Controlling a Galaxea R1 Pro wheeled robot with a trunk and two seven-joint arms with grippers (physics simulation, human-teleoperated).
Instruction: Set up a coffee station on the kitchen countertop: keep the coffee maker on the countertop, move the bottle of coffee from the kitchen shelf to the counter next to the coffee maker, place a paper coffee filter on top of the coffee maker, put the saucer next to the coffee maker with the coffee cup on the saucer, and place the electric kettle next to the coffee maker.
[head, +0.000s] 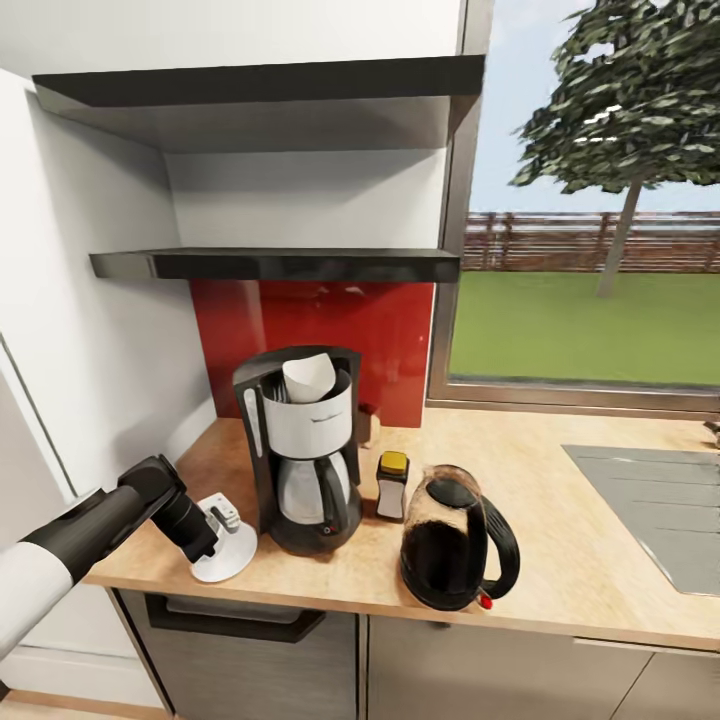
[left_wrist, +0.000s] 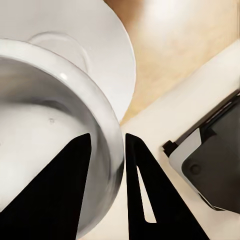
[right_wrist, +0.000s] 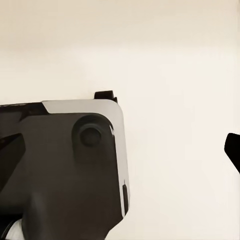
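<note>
On light wood-grain countertop (head: 560, 500), L end: flat white round saucer (head: 232, 556) w/ small white bowl-shaped cup (left_wrist: 45, 140) on it. L gripper (left_wrist: 107, 145) clamps cup rim, one finger inside, one outside. Just beside: black/silver drip coffee maker (head: 303, 450), white paper cone filter (head: 308, 376) on top. Yellow-capped coffee bottle (head: 392, 485) and rounded glass kettle (head: 455, 540) adjacent. R gripper state: cannot tell.

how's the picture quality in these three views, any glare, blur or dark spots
Head view: even daylight, sharp; soft shadow under the kettle, sheen on the shelf edge. Left wrist view: the cup rim is very close and soft, with bright highlights; the fingers are plain black silhouettes. Right wrist view: pale, low contrast, slightly blurred.
</note>
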